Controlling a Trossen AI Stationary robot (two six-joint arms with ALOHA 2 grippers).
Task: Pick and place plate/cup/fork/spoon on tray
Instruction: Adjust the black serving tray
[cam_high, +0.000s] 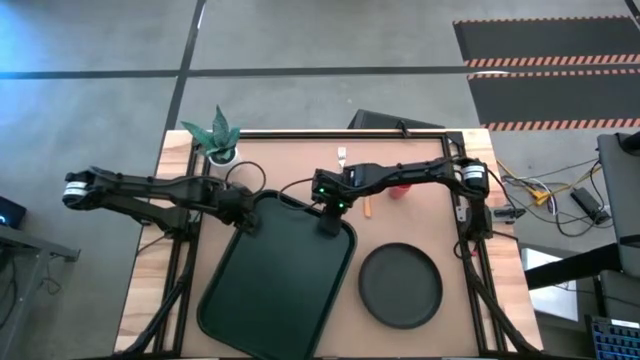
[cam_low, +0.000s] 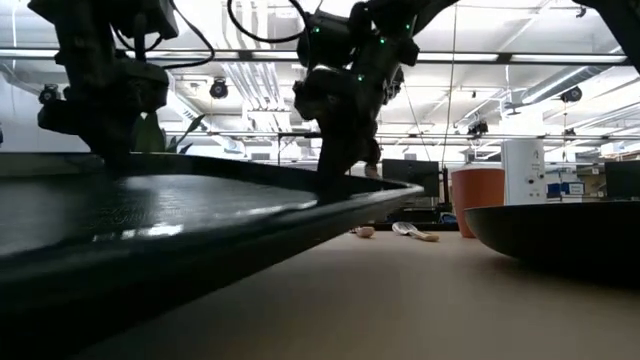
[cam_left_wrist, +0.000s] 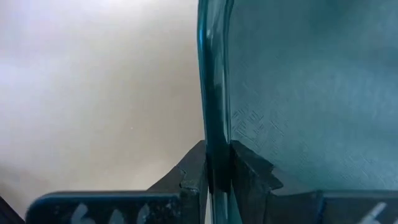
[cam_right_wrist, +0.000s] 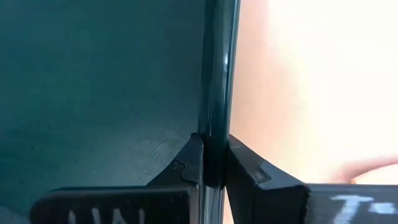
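Observation:
The dark green tray (cam_high: 280, 275) lies slanted left of the table's middle. My left gripper (cam_high: 244, 214) is shut on its far left rim. My right gripper (cam_high: 328, 222) is shut on its far right rim. The dark plate (cam_high: 400, 285) rests flat on the table to the right of the tray. The red cup (cam_high: 401, 188) stands behind my right arm, partly hidden. A utensil's silver head (cam_high: 341, 155) and an orange handle (cam_high: 367, 207) show near my right arm; I cannot tell which is the fork and which the spoon. My left gripper pinches the tray's raised rim (cam_left_wrist: 214, 140) between its two fingers, one inside the tray and one outside. The fingers point down from above. In the low view the tray's far end (cam_low: 300, 200) is held above the table. My right gripper pinches the tray's raised rim (cam_right_wrist: 215, 118) on the opposite side, one finger inside the tray and one outside. The fingers point down from above. The tray's far right corner (cam_low: 400, 190) hangs clear of the table.
A white pot with a green plant (cam_high: 220, 138) stands at the far left corner. The plate (cam_low: 560, 232) lies close to the tray's right side. The utensils (cam_low: 410, 232) lie on the table beyond the tray. Bare wood shows along the left edge.

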